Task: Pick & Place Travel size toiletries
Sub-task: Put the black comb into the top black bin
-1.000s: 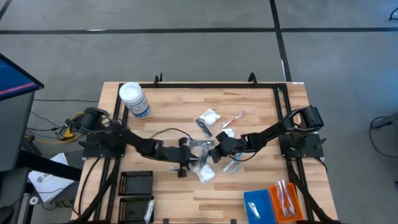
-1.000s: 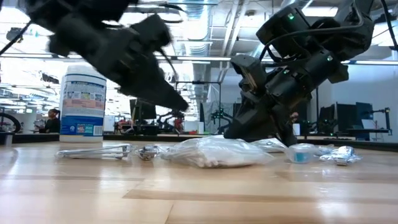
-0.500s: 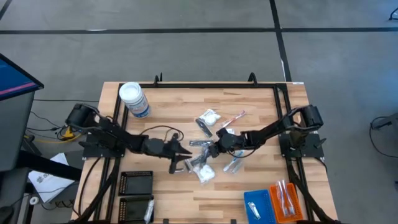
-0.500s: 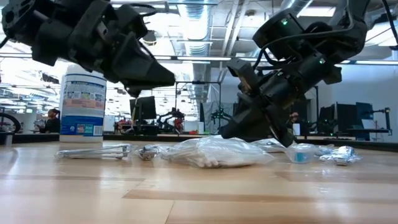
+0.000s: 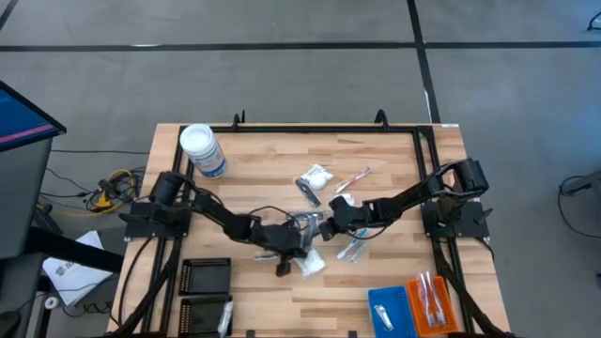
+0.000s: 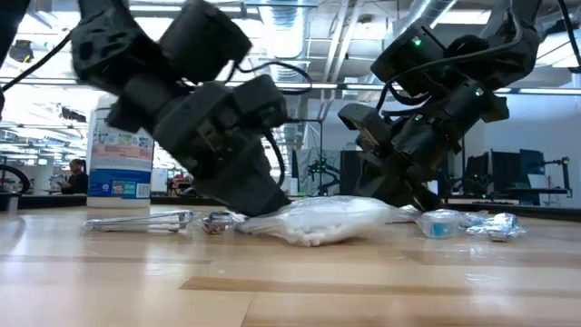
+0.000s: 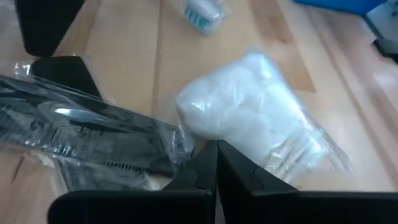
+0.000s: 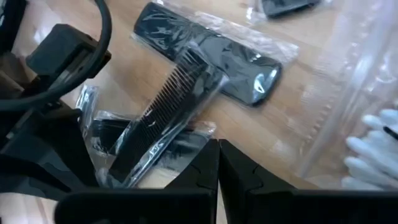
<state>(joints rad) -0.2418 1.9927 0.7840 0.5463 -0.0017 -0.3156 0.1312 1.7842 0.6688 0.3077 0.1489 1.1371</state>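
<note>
Wooden surface (image 5: 263, 169) carrying a white-lidded jar (image 5: 202, 150) at the far left. Two black trays (image 5: 205, 291) at the near left edge; blue tray (image 5: 388, 308) and orange tray (image 5: 432, 300) at the near right, clear-wrapped pieces in the orange one. Toiletries (image 5: 315, 178) scattered mid-surface. Left tool (image 5: 293, 255) now lowered, closed, tips touching a white sachet (image 7: 249, 112), grip unclear. Right tool (image 5: 324, 228) closed over wrapped combs (image 8: 186, 93), holding nothing.

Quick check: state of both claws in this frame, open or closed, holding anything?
Left claw: closed, empty, its tips at the white sachet.
Right claw: closed, nothing held, over the wrapped black combs.
</note>
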